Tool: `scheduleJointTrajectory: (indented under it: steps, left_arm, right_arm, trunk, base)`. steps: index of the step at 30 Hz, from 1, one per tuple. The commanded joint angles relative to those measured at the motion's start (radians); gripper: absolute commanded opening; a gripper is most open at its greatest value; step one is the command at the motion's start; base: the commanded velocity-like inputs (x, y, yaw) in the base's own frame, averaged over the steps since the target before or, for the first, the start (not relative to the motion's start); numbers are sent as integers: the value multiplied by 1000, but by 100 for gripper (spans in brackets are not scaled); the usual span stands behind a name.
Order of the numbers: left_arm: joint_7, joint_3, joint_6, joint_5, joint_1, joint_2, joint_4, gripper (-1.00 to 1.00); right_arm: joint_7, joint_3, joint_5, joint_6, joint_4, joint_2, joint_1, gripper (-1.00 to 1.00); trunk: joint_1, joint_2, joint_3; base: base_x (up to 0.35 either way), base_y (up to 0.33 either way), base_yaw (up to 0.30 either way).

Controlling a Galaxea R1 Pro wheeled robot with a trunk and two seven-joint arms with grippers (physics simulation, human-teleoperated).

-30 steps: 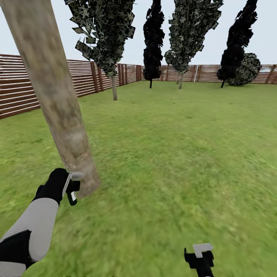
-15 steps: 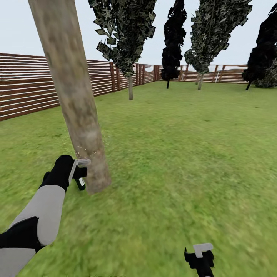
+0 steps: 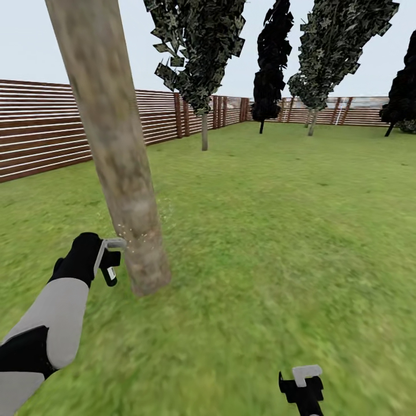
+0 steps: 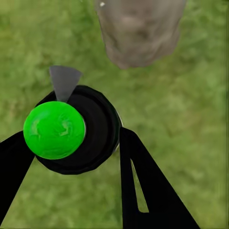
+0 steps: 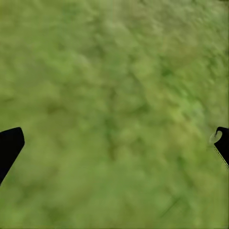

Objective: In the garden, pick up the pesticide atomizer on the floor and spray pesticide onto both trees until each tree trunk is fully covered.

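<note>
We have the pesticide atomizer (image 4: 71,129) gripped between the two black fingers (image 4: 143,186) of the left gripper (image 3: 107,263), held low just beside the base of the near tree trunk (image 3: 118,156). In the left wrist view we look down its long axis: round black body, glossy bright-green cap on top, a small grey wedge sticking out toward the trunk. So the outlet faces the trunk, and in the head view fine pale specks sit on and around the bark right at gripper height. The trunk is a thick mottled grey-brown column leaning slightly, branchless down here, at gripper height about as wide in view as our left forearm (image 3: 55,323). Gripper and bark are close; we can't tell whether they touch.

The right gripper (image 3: 303,384) hangs low over the grass (image 3: 277,231), fingers spread wide apart at the edges of the right wrist view, nothing between them. Grass is blurry green, uniform.

A brown slatted fence (image 3: 34,136) rings the lawn. Further back stand a second grey-trunked tree (image 3: 203,69) with blocky dark-green foliage and a thin near-black tree (image 3: 271,63).
</note>
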Motion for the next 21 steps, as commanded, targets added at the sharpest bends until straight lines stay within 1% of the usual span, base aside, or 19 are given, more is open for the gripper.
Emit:
scheduleJointTrajectory:
  steps: [1,4,13,21]
  left_arm:
    - [-10,3,3,-10,1,-1,-1,-100]
    - [-10,3,3,-10,2,-1,-1,-100]
    - [-10,3,3,-10,4,-2,-1,-100]
    - [-10,3,3,-12,3,-1,-1,-100]
  right_arm:
    - [-4,-6,11,-3,2,0,-1,100]
    - [-4,-7,11,-3,3,0,-1,100]
    - [-4,-6,11,-3,3,0,-1,100]
    - [-3,-6,11,-3,3,0,-1,100]
  trunk:
    - [0,0,-1]
    - [0,0,-1]
    - [0,0,-1]
    - [0,0,-1]
  base:
    - [298,-111,0]
    - [159,-205,0]
    - [16,-274,0]
    - [108,-276,0]
